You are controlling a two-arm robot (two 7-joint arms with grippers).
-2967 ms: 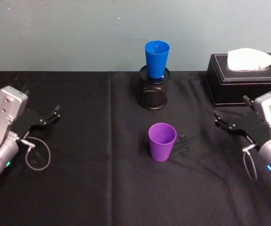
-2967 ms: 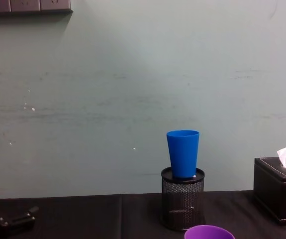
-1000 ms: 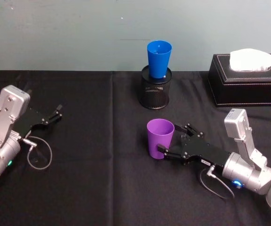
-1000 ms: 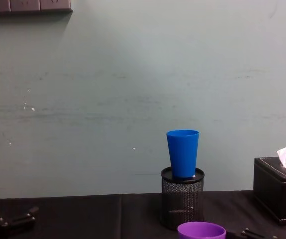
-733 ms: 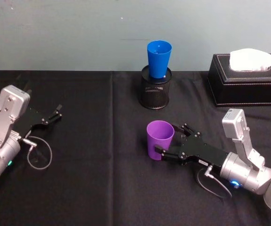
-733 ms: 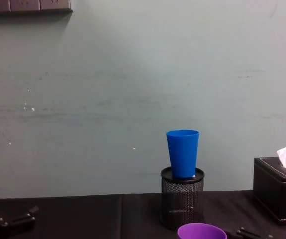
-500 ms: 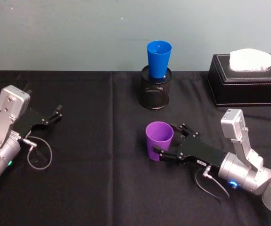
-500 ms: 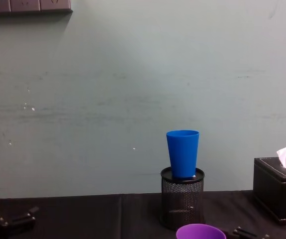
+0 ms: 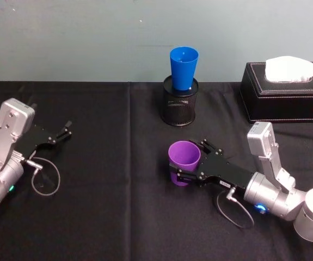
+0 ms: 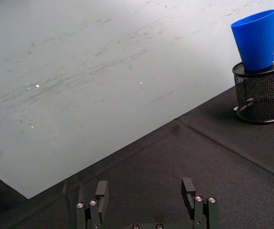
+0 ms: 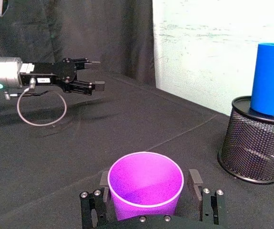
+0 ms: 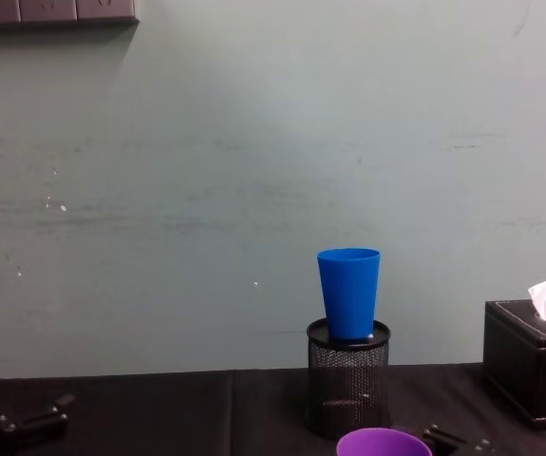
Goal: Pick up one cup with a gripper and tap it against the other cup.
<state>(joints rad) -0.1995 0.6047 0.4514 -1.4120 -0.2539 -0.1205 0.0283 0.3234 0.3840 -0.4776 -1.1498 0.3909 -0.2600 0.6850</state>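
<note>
Head view first: the purple cup [image 9: 184, 159] stood on the black cloth [image 9: 118, 217], well apart from the mesh pen holder [image 9: 178, 109] on the robot's side, and the right gripper [image 9: 191, 161] was wrapped round it, one finger on each flank. The blue cup [image 9: 183, 68] sat on the holder's flat, closed top, and the left gripper [image 9: 63, 132] was parked far to the holder's left, fingers spread on nothing. On to the left wrist view: that left gripper [image 10: 145, 191] gaped wide over bare cloth, the blue cup [image 10: 256, 40] well off. Right wrist view, and this was the telling one: the right gripper [image 11: 148, 179] straddled the purple cup [image 11: 145, 186], fingers apart with a sliver of gap on at least one side, so not pinching yet. Chest view: just the purple rim [image 12: 384, 444] below the pen holder [image 12: 348, 389]. The danger, as I judged it, was an off-centre squeeze shoving or tipping so light a cup, or the smooth taper slipping through the pads on the lift, or too hard a tap knocking the perched blue cup off. Both cups stood upright, long axis vertical, mouth up, narrow base down.
</note>
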